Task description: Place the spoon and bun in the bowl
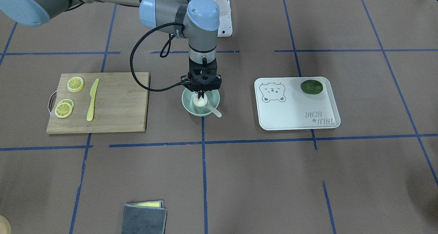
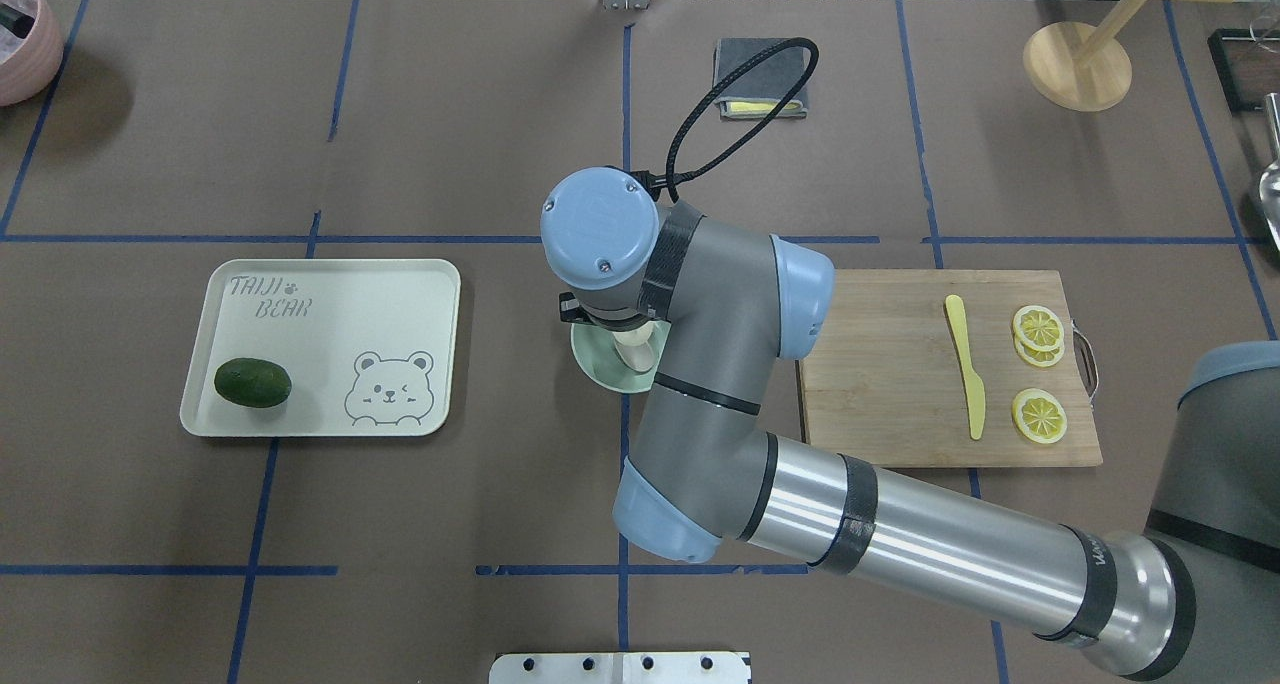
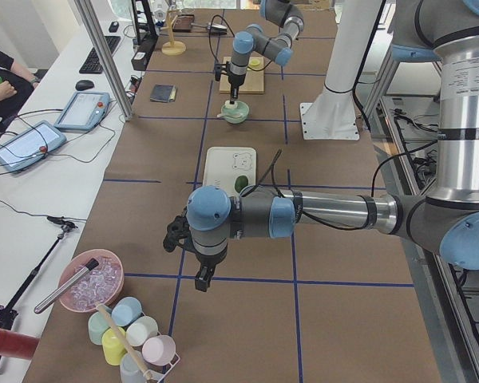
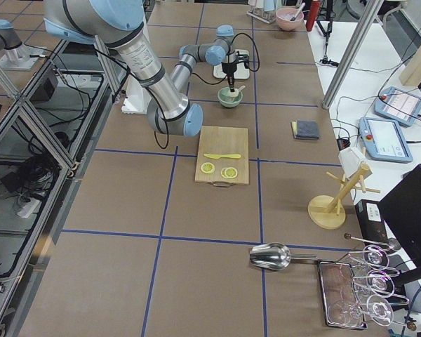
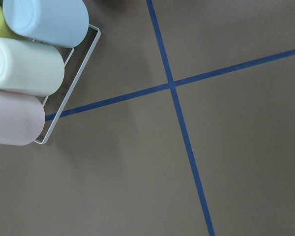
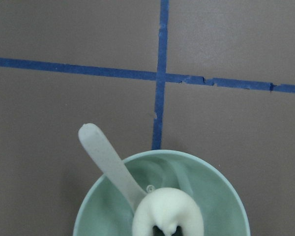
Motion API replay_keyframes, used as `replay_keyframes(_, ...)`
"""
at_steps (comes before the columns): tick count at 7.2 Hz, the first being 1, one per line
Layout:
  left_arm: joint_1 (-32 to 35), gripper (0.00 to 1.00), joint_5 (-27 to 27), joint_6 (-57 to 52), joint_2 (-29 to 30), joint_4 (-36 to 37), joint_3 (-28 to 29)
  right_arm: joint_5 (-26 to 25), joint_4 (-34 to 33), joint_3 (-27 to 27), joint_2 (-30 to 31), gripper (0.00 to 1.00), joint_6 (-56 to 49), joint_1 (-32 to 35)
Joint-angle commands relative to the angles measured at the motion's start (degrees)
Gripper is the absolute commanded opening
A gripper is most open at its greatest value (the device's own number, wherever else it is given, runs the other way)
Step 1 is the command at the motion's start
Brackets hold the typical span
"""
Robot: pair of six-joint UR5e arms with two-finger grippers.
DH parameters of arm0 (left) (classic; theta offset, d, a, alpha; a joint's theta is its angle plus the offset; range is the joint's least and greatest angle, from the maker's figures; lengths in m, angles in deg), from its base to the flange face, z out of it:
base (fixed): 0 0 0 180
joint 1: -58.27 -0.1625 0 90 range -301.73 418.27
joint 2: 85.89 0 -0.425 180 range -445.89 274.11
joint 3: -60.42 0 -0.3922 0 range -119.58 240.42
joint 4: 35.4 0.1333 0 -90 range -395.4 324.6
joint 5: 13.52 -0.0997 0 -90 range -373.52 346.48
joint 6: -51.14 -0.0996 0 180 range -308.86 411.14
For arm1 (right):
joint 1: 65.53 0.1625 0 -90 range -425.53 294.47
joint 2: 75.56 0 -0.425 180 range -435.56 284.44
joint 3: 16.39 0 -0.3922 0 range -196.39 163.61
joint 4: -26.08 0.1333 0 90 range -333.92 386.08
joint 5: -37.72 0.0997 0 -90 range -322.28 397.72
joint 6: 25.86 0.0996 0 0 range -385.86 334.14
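Observation:
The mint-green bowl (image 1: 187,107) stands on the table between the cutting board and the tray. The off-white spoon (image 1: 214,111) lies in it, handle leaning out over the rim; the right wrist view shows the spoon (image 6: 106,157) the same way in the bowl (image 6: 221,183). My right gripper (image 1: 200,96) points straight down into the bowl and is closed around the white bun (image 1: 198,102), at about the height of the bowl's rim; the bun (image 6: 167,209) fills the bottom of the right wrist view. My left gripper (image 3: 203,279) hangs over bare table far off; I cannot tell whether it is open.
A wooden board (image 1: 116,104) holds a yellow knife (image 1: 92,99) and lemon slices (image 1: 64,109). A white tray (image 1: 294,114) holds a dark green fruit (image 1: 311,87). A folded grey cloth (image 1: 145,218) lies near the front. A rack of pastel cups (image 5: 24,73) sits below the left wrist.

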Motion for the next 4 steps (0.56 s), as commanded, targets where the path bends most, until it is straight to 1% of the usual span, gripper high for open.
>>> replay_keyframes(1,-0.38,1.0,0.09,-0.01,0.0,-0.17,0.0,-0.15,0.05,-0.82,0.1,0.35,-0.44,-0.53)
replay_keyframes(2,-0.38,1.0,0.09,-0.01,0.0,-0.26,0.0,-0.15,0.14,-0.74,-0.07,0.75,0.25,-0.53)
replay_keyframes(3,-0.38,1.0,0.09,-0.01,0.0,-0.26,0.0,-0.15,0.14,-0.74,0.01,0.87,0.17,-0.53)
replay_keyframes(4,-0.47,1.0,0.09,-0.01,0.0,-0.26,0.0,-0.15,0.23,-0.65,0.01,0.91,-0.35,-0.53)
